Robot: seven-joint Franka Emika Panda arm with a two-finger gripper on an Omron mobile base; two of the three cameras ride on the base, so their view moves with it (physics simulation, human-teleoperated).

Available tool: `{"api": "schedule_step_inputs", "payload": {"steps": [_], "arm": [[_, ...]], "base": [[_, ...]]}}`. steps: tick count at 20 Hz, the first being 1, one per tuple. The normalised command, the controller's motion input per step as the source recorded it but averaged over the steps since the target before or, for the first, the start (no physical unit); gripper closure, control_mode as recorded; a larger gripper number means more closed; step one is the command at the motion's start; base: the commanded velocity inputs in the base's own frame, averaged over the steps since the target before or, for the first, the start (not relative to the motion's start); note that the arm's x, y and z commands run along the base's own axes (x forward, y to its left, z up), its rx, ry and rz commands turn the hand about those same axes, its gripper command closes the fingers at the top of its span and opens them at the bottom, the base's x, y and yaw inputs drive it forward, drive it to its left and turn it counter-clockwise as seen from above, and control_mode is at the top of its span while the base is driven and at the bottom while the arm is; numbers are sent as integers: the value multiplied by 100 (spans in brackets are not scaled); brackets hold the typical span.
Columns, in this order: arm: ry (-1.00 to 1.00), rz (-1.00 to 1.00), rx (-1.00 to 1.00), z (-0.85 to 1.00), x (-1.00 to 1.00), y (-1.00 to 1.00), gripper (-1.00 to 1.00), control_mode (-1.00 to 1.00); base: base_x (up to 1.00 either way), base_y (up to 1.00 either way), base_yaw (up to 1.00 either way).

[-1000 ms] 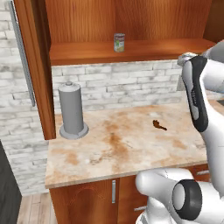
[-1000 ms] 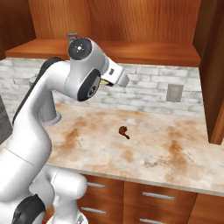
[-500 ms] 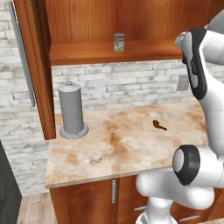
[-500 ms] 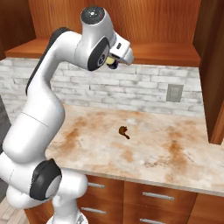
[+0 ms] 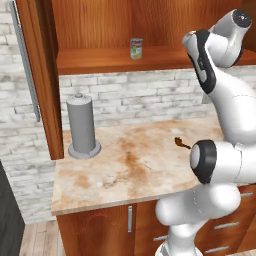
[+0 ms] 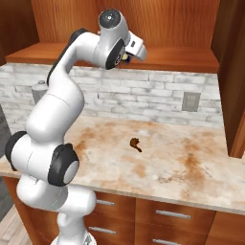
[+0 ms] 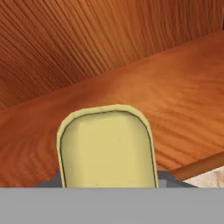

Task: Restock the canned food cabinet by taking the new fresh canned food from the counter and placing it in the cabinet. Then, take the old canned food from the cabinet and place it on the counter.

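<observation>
While the end effector [image 6: 128,56] hovers at the cabinet shelf [image 5: 100,59], it grips the new can [image 7: 107,146], yellow top showing. The old can [image 5: 136,49], with an unreadable green-and-white label, stands left of centre on that shelf.

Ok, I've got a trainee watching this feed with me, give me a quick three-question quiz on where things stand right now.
1. True or false: the small silver-grey can with the green-and-white label stands on the reddish-brown wooden cabinet shelf.
2. What does the pincer carry? A) nothing B) a yellow-topped can C) the tall grey cylinder on a round base
3. Fill in: the tall grey cylinder stands on the beige stone-look ____.

Key:
1. True; it sits upright on the shelf.
2. B; in the hand view the yellow top sits just ahead of the hand, over the shelf.
3. Counter; at its left end, near the cabinet's side wall.
</observation>
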Motion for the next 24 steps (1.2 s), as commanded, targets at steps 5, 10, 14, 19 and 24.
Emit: {"api": "schedule_step_inputs", "payload": {"steps": [5,10,14,19,24], "arm": [[0,0,-3,-2,100,25,100,-100],[6,0,-11,-7,70,12,-100,-100],[0,0,0,0,11,0,-100,-100],[-1,0,0,0,10,0,-100,-100],[-35,5,0,1,-52,0,-100,-100]], "base": [[0,0,0],[0,0,0],[0,0,0],[0,0,0],[0,0,0]]}}
